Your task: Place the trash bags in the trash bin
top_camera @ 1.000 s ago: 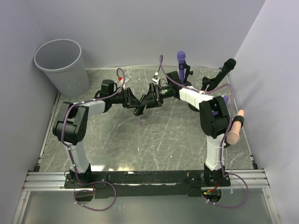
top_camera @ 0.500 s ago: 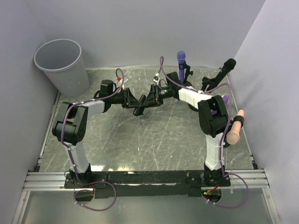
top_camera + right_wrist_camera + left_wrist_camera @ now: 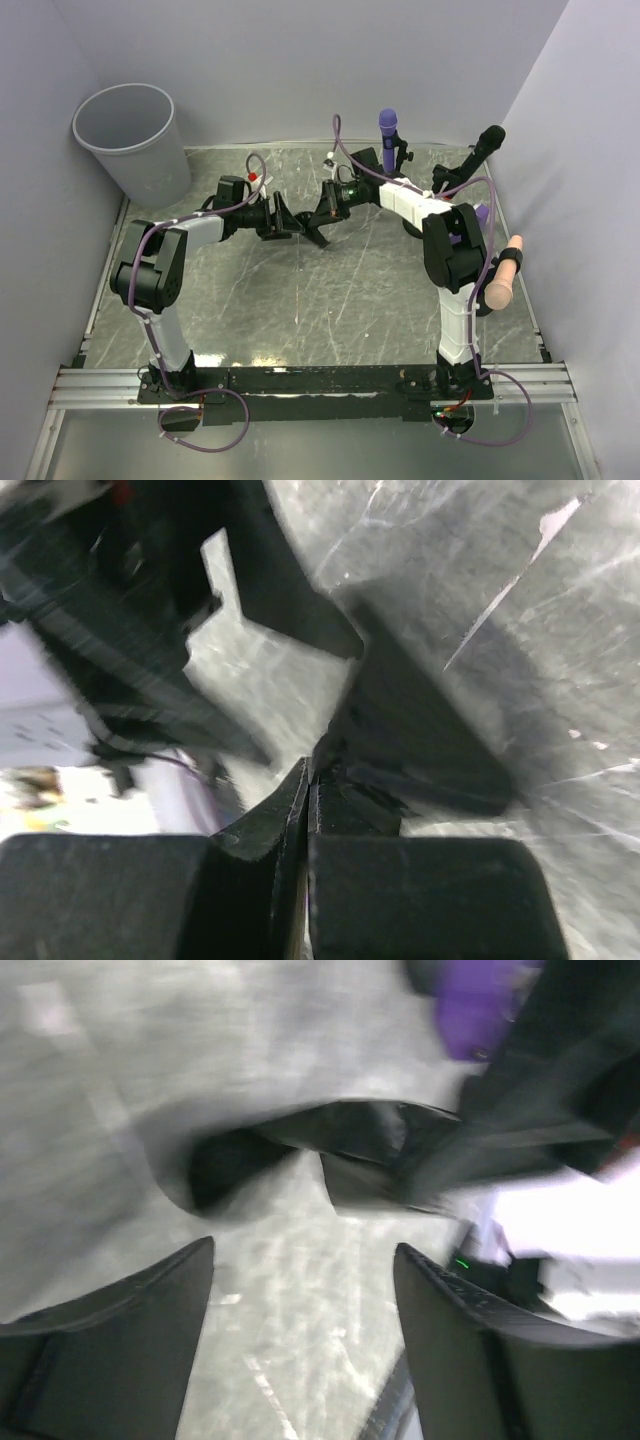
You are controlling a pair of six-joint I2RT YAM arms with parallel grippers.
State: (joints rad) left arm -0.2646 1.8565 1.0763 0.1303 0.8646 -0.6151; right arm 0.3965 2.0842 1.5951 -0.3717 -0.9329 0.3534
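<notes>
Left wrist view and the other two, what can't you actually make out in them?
- Left wrist view: motion blur; the dark shape beyond the open left claw is unidentifiable.
- Right wrist view: the right claw is shut, but black-on-black hides whether it pinches anything.
- Top view: the trash bin floor is hidden by its own wall; the black item between the claws is too small to name.

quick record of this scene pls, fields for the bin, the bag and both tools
trash bin: grey, upright, far left corner, no bag seen inside
trash bag: black, mid table, between the two tools, not in the bin
left tool: open, facing the bag, not gripping it
right tool: shut, pinching black bag material
purple microphone: upright, behind the right arm
</notes>
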